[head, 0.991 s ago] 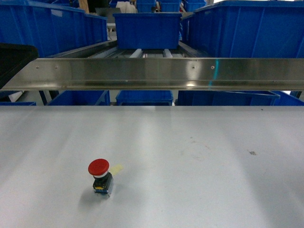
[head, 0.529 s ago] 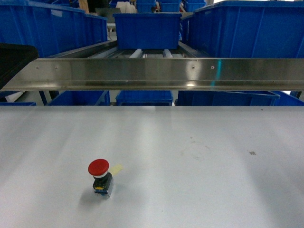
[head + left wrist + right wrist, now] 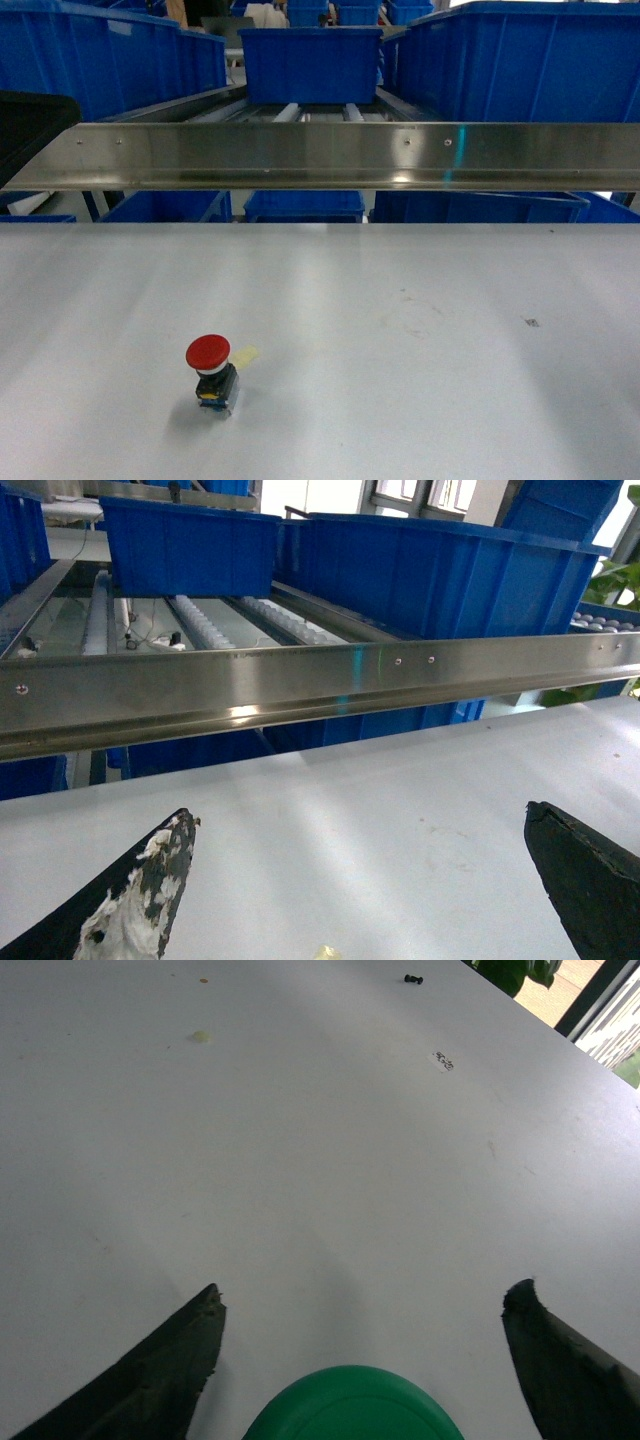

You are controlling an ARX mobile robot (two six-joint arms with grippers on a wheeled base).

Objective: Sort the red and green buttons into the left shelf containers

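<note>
Head view has the red button (image 3: 213,372) sitting upright on the white table (image 3: 420,340), front-left, with a yellowish tape scrap (image 3: 244,355) just beside it and the steel shelf bar (image 3: 330,155) plus blue bins (image 3: 310,62) well behind. Left gripper (image 3: 360,880) hangs over bare table facing the shelf, fingers (image 3: 140,890) spread wide with nothing between them. Right gripper (image 3: 365,1360) is spread wide too, with a green cap (image 3: 352,1405) at the bottom edge between its tips, not touching either.
</note>
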